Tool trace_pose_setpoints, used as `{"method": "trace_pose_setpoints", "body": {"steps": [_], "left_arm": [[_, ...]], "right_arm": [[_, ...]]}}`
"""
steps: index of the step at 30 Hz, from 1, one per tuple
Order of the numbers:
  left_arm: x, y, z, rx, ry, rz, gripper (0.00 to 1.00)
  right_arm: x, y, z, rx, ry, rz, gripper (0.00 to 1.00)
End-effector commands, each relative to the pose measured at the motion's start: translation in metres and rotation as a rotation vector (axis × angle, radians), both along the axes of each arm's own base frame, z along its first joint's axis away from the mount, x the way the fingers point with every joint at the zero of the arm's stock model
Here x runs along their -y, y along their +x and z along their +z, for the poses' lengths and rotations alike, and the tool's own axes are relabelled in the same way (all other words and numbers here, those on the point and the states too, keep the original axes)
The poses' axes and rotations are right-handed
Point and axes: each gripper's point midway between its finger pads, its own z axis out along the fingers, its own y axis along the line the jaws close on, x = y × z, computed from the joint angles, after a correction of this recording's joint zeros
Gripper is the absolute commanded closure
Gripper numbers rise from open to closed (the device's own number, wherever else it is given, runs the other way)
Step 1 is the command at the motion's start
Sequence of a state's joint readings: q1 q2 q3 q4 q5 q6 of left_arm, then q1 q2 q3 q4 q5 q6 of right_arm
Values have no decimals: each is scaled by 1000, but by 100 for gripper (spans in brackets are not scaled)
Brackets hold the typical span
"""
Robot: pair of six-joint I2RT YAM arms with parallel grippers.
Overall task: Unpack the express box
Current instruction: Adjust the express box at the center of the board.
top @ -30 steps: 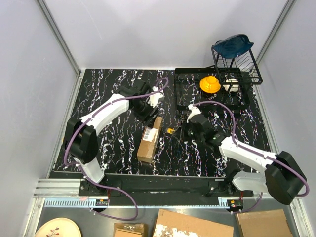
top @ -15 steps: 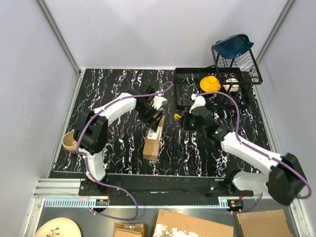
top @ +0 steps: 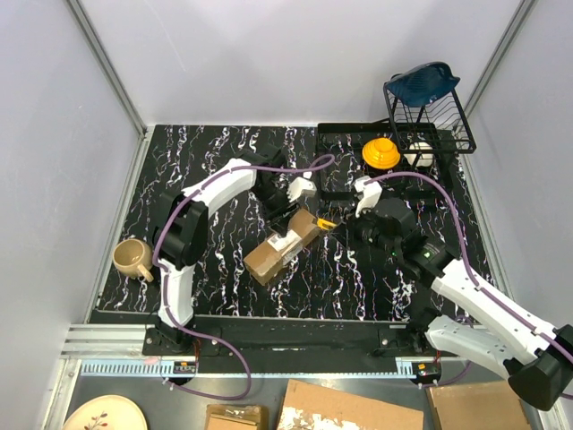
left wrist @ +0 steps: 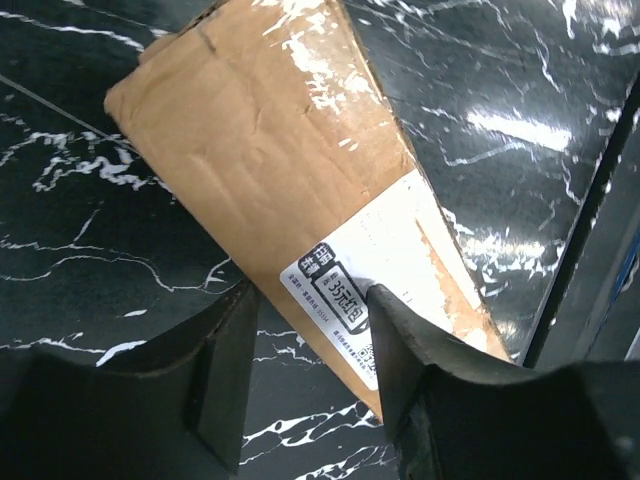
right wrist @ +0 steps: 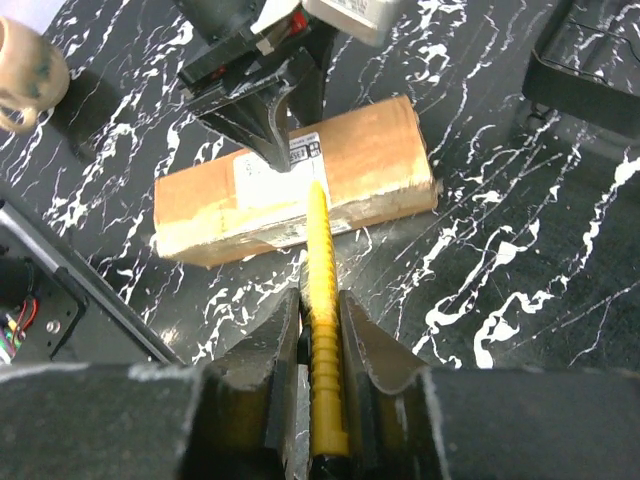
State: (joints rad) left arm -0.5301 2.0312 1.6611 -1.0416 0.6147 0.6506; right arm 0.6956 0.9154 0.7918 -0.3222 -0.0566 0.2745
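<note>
Your box [top: 285, 244] has swung round within the last second. It lay almost lengthwise, pointing away from the arm bases. Now it sits diagonally near the middle of the worktop [top: 206, 152], its far end turned to the right.

The left jaws did the turning. They have come over the end with the label [left wrist: 400, 250] and narrowed from wide to about half open. 1 fingertip [left wrist: 385, 315] rests on the label and the other sits at the box's long edge, so this looks like steadying rather than a clamp.

As the left arm swept across, it also uncovered a mug [top: 132, 258] at the left edge, well clear of the work.

The right jaws are closed narrow on the yellow knife [right wrist: 322, 320], as they were 1 second ago. Its tip is now aimed at the box top beside the label. You cannot tell from here whether it touches.

The box looks still sealed. Judging by this, the turn has presented it to the blade, and cutting the tape is the step in hand.
</note>
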Motion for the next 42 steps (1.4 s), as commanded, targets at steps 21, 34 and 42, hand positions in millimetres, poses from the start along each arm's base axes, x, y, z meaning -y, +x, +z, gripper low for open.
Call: {"method": "trace_pose_setpoints", "body": {"steps": [21,34,42], "left_arm": [[-23,-21,92,220,-197,-292,1],[-69,-50,79,233,-34,126,1],[-77,-90,52,196,23,39,1]], "right_arm": [[-34,-35,-3,205,-363,536,100],[-43,86,-39,135,-405,99,100],[-69,128,-21,262,-365,58,100]]}}
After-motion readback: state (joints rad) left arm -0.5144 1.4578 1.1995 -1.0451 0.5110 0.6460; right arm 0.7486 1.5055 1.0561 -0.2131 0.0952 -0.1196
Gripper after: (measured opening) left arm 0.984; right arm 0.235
